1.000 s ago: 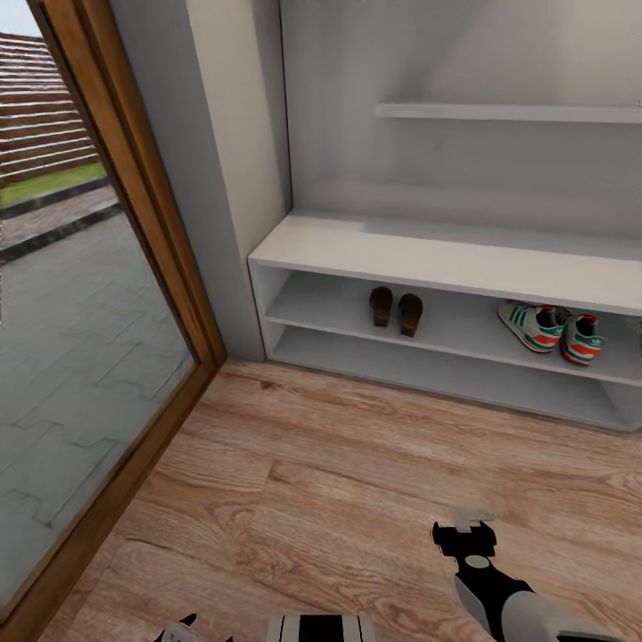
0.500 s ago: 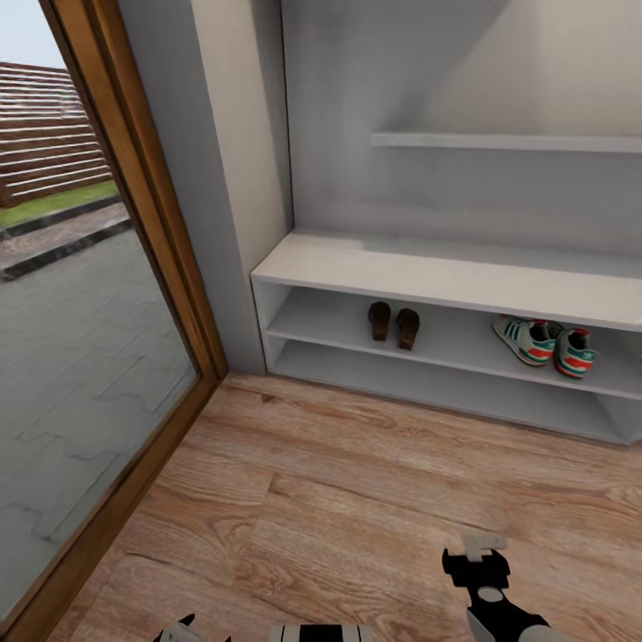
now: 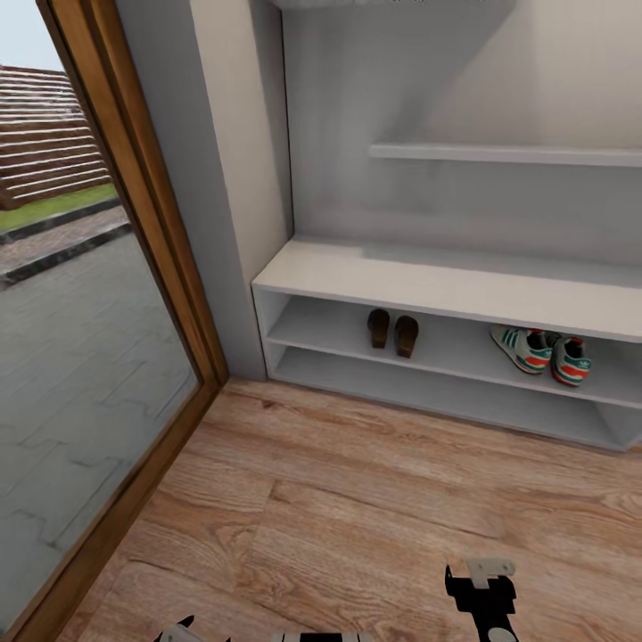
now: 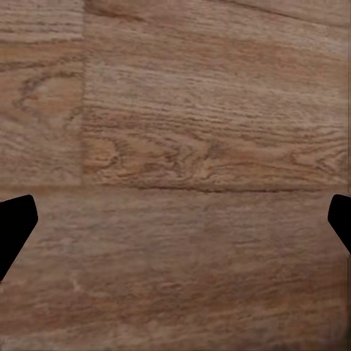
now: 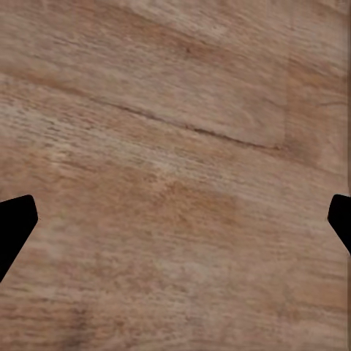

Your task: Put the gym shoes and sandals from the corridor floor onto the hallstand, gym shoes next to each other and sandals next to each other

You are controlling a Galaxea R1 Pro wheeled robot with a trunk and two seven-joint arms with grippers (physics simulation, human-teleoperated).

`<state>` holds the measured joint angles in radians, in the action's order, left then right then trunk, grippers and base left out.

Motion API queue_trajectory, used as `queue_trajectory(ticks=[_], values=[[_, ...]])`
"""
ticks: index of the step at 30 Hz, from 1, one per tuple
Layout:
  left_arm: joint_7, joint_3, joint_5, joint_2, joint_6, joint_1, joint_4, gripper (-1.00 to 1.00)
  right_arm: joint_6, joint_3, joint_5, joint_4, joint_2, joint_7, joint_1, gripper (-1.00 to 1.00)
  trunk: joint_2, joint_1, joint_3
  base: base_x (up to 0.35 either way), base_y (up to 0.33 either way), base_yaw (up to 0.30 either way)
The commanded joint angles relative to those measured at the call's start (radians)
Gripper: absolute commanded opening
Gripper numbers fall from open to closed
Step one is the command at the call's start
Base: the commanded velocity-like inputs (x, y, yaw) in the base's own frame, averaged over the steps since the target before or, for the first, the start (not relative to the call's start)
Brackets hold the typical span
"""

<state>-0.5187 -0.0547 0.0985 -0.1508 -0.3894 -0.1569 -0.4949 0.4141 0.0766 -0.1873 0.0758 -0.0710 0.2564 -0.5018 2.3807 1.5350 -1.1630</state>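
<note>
The two dark brown sandals [image 3: 393, 331] lie side by side on the middle shelf of the white-grey hallstand [image 3: 428, 283], towards its left end. The two gym shoes [image 3: 546, 351], white with green stripes and red-orange patches, sit next to each other on the same shelf further right. Both pairs are off the wood-plank corridor floor [image 3: 357, 499]. My right gripper [image 3: 482, 578] hangs low over the floor, far from the rack. In the right wrist view the right gripper [image 5: 175, 227] is open with bare planks between its fingers. The left gripper [image 4: 175, 227] is open over the floor too.
A floating wall shelf [image 3: 508, 154] hangs above the bench top. A wooden-framed glass door [image 3: 134, 267] runs along the left, with a grey paved yard behind it. A grey wall corner [image 3: 236, 178] stands between the door and the rack.
The whole view has shifted: the rack looks smaller and sits lower, so the camera has moved back and tilted up. My right gripper shows lower in the picture. The shoes have stayed on their shelf.
</note>
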Motion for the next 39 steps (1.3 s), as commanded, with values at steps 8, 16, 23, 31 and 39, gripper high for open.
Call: queue_trajectory(ticks=[8,16,23,31,39], values=[[0.002,-0.004,0.012,0.003,-0.002,0.0,0.002,1.0,0.015,0.008,-0.011,-0.002,0.001,0.002,0.006,1.0,-0.056,-0.031,0.024,0.0,0.0,0.0],[0.083,-0.004,0.038,0.005,-0.006,0.0,0.041,1.0,0.021,0.008,-0.011,-0.024,0.005,0.001,0.013,1.0,-0.112,-0.062,0.05,0.0,0.0,0.0],[0.108,0.009,0.067,0.003,-0.008,0.0,0.05,1.0,0.021,0.008,-0.011,-0.028,0.011,0.001,0.014,1.0,-0.161,-0.088,0.071,0.0,0.0,0.0],[0.112,0.069,0.086,0.001,-0.009,0.0,0.054,1.0,0.018,0.008,-0.012,-0.045,0.031,0.002,0.032,1.0,-0.217,-0.119,0.097,0.0,0.0,0.0],[0.112,0.072,0.085,0.004,-0.008,0.0,0.055,1.0,0.017,0.008,-0.012,-0.051,0.04,0.003,0.127,1.0,-0.273,-0.15,0.122,0.0,0.0,0.0]])
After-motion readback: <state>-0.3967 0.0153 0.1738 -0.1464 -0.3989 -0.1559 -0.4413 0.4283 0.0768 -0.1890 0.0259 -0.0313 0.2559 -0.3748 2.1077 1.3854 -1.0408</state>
